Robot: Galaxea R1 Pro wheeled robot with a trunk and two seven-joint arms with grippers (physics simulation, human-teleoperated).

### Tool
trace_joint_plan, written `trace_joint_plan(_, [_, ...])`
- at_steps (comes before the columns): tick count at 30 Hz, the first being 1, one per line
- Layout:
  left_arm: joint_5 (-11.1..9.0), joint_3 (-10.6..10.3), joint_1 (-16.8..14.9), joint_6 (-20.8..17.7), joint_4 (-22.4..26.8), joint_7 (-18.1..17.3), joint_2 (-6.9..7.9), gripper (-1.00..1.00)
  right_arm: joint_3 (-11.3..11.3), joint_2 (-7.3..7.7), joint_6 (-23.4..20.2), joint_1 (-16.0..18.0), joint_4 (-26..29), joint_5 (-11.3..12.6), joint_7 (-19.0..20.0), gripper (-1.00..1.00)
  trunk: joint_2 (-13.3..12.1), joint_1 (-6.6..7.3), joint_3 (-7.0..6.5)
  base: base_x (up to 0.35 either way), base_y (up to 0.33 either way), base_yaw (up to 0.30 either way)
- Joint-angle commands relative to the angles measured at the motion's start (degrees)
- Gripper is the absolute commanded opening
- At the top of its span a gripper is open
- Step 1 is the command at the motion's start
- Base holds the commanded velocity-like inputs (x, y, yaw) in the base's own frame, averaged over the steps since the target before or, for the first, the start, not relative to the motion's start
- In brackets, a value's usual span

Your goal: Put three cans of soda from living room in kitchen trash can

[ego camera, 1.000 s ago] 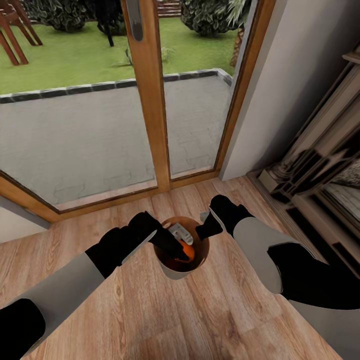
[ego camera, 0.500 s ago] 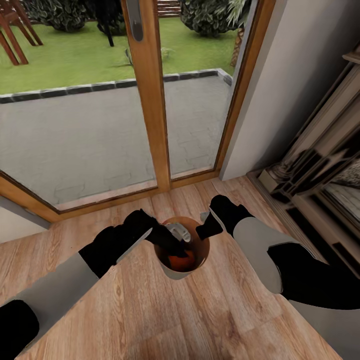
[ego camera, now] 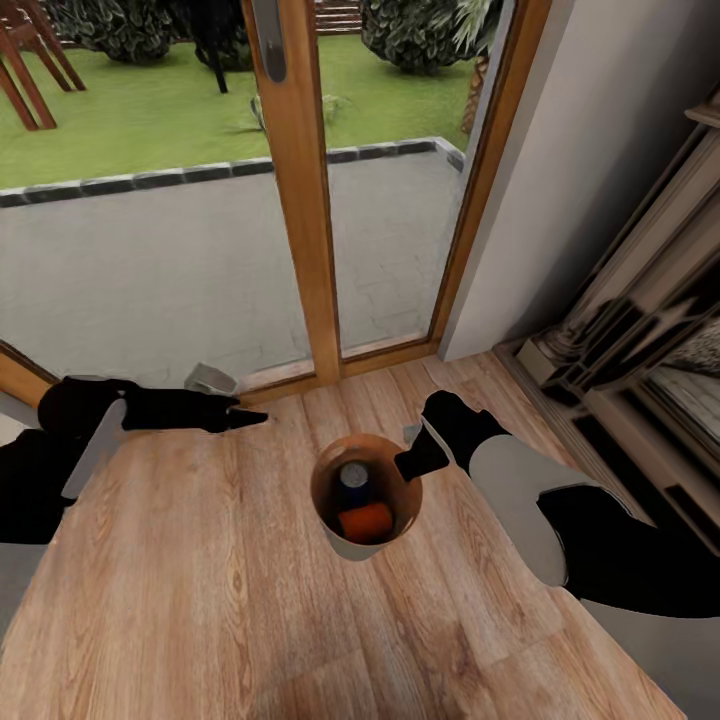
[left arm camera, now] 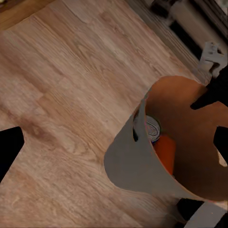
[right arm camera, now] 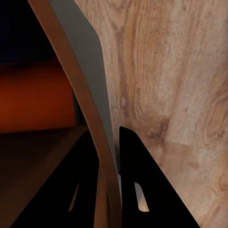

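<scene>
The tash can [ego camera: 334, 535], dark grey outside and brown inside, stands on the wood floor in the middle of the head view. An orange can of soda [ego camera: 367, 521] lies inside it, beside a silver-topped blue can [ego camera: 352, 477]. Any third can is hidden. My right gripper [ego camera: 412, 462] is shut on the bin's far right rim. In the right wrist view its fingers [right arm camera: 130, 161] straddle the bin wall [right arm camera: 85, 61], with the orange can [right arm camera: 38, 95] inside. My left gripper [ego camera: 240, 415] is open and empty, well left of the bin. From its wrist I see the bin [left arm camera: 137, 166] and both cans [left arm camera: 153, 128].
A glass patio door with a wooden frame [ego camera: 300, 200] runs along the floor just beyond the bin. A white wall [ego camera: 600, 150] and a dark carved cabinet [ego camera: 640, 350] close off the right side. Open wood floor [ego camera: 250, 620] lies in front of the bin.
My left gripper has come up out of the bin and swung far left, leaving the orange can lying inside. The right gripper and the bin have not moved.
</scene>
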State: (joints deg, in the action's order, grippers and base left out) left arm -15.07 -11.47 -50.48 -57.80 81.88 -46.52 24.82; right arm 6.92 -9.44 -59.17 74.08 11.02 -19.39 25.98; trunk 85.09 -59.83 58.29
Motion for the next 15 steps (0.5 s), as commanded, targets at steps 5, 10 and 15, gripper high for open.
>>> trace_joint_plan(5, [4.34, 6.96, 9.1, 8.93, -3.54, 5.82, 0.55, 1.0, -0.95, 1.07, -0.33, 0.01, -0.02, 2.0, 0.3, -1.0, 0.0, 0.0, 0.0, 0.0, 0.0, 0.0])
trace_joint_plan(10, [7.29, 8.05, 16.7, 23.13, -12.4, 13.6, -0.33, 1.0, -1.33, 5.32, -0.4, 0.01, 0.04, 2.28, 0.4, -1.0, 0.0, 0.0, 0.0, 0.0, 0.0, 0.0])
trace_joint_plan(15, [7.94, 8.23, 21.48, 30.48, -14.52, 15.52, -4.33, 1.0, -1.53, 11.75, -0.42, 0.01, -0.09, 2.63, 1.35, -1.0, 1.2, -0.66, 0.54, 0.0, 0.0, 0.0])
